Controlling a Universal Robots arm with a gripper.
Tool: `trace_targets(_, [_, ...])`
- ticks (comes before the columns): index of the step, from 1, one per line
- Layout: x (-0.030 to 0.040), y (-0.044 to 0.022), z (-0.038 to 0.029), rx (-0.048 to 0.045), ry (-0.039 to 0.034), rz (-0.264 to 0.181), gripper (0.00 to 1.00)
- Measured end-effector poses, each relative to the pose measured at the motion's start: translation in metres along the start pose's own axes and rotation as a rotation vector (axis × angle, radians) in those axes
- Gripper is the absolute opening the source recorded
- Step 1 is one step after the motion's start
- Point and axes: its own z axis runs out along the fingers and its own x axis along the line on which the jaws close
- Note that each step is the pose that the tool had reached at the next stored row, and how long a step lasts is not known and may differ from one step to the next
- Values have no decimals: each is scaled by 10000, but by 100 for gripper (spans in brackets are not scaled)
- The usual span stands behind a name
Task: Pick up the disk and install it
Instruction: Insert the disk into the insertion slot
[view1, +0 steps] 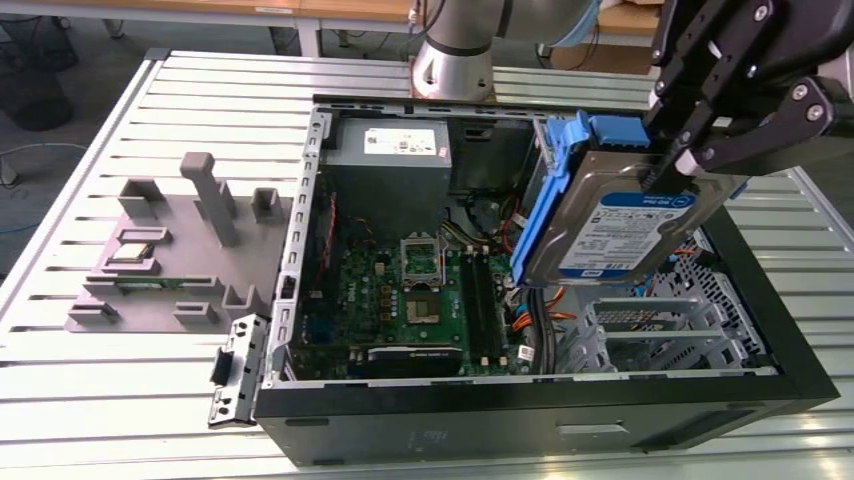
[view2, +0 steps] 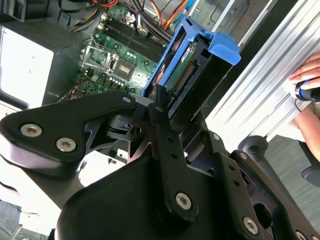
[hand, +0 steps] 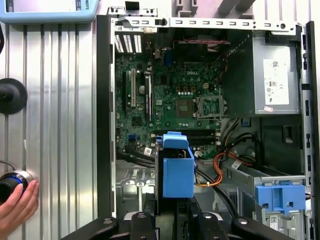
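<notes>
1. While the disk (view1: 627, 215) hangs in the air over the open computer case (view1: 534, 400), the gripper (view1: 671, 168) pinches it by its upper end, one finger pressed on each side.
2. In the exterior view the disk is steeply tilted, its blue-and-white label towards the camera and blue plastic rails along its edges.
3. It sits above the exterior view's right part of the case, over the metal drive cage (view1: 654, 330) and beside the green circuit board (view1: 400, 290).
4. In the second wrist view the black fingers (view2: 159, 107) close on the disk (view2: 200, 65) at its connector end, with the circuit board (view2: 115, 55) below.
5. In the first wrist view the disk (hand: 175, 165) is seen edge-on between the gripper (hand: 172, 220) and the case floor.
6. The grey power supply box (view1: 387, 150) stands at the case's far end in the exterior view.
7. A grey parts holder (view1: 174, 250) lies on the slatted table (view1: 80, 400), at the exterior view's left of the case.
8. A person's hand (hand: 17, 205) rests on a round knob on the table in the first wrist view.
</notes>
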Motion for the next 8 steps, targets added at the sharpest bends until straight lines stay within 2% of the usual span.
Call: trace_targets(8, [1, -193, -8, -4, 1, 1, 35])
